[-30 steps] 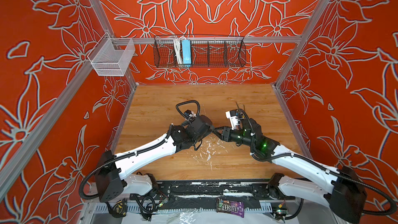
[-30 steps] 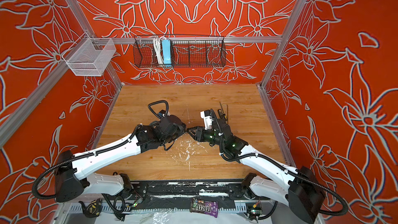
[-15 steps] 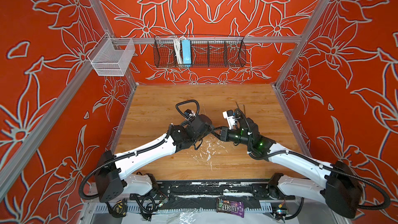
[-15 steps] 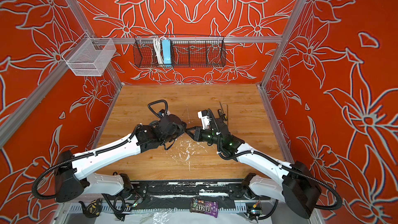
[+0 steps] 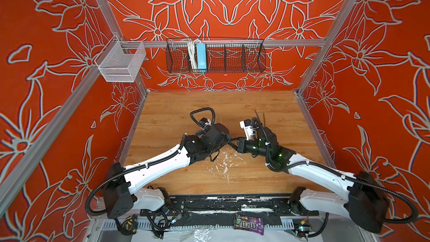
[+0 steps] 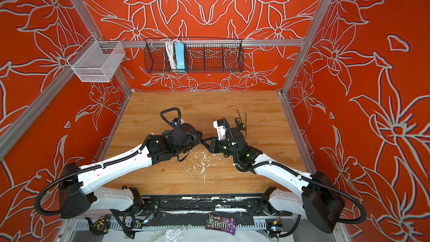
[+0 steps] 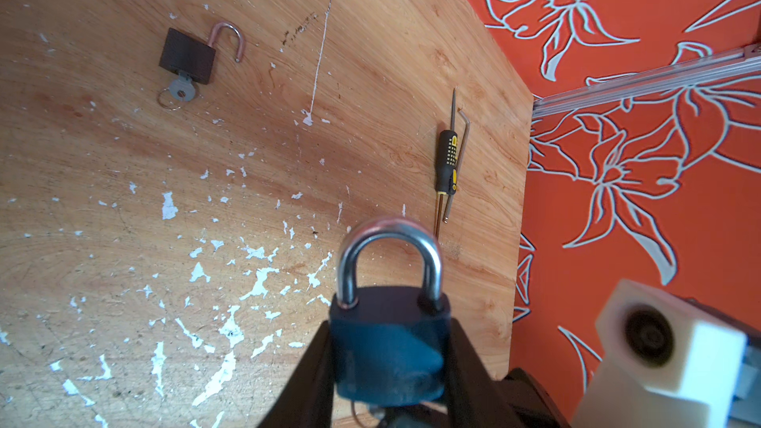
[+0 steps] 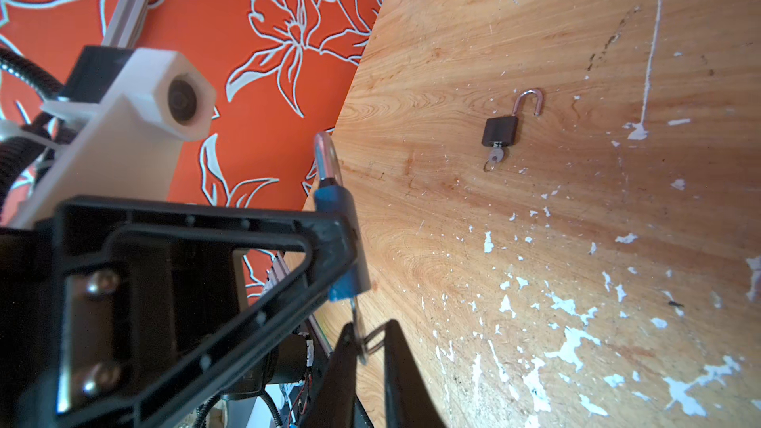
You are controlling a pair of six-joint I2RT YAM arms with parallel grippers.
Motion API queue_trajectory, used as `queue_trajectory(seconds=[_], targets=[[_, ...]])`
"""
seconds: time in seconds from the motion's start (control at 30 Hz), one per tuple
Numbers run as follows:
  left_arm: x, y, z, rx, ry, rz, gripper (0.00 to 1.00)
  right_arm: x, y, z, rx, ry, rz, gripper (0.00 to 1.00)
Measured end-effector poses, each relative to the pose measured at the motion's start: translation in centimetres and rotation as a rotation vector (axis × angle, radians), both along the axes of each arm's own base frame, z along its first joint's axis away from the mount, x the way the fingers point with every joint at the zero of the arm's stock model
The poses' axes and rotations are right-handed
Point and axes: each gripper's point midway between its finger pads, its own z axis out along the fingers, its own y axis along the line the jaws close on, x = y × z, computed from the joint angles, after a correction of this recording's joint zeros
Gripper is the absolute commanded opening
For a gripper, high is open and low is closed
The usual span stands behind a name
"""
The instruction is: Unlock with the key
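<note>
Clamping the padlock [image 7: 387, 347] in my left gripper [image 7: 389, 328], I pinch its key [image 8: 356, 323] with my right gripper [image 8: 369, 335], now closing.

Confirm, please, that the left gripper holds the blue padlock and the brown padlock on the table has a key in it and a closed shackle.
The shackle of the brown padlock is open, not closed, in the left wrist view. Its key, the table and the left gripper holding the blue padlock are right.
</note>
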Motion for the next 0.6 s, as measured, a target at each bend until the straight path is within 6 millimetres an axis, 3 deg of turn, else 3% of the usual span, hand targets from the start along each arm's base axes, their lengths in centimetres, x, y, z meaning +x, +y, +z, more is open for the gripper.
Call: queue_trajectory(seconds=[0.27,0.6], targets=[[0.1,0.1,0.0,-0.001,0.0,0.002,0.0,0.2,0.5,0.1,0.016,-0.005,0.009,0.0],[0.6,0.4,0.9,-0.063,-0.052,0.017,0.0,0.5,1.1,1.2,0.12,0.057,-0.001,0.0]])
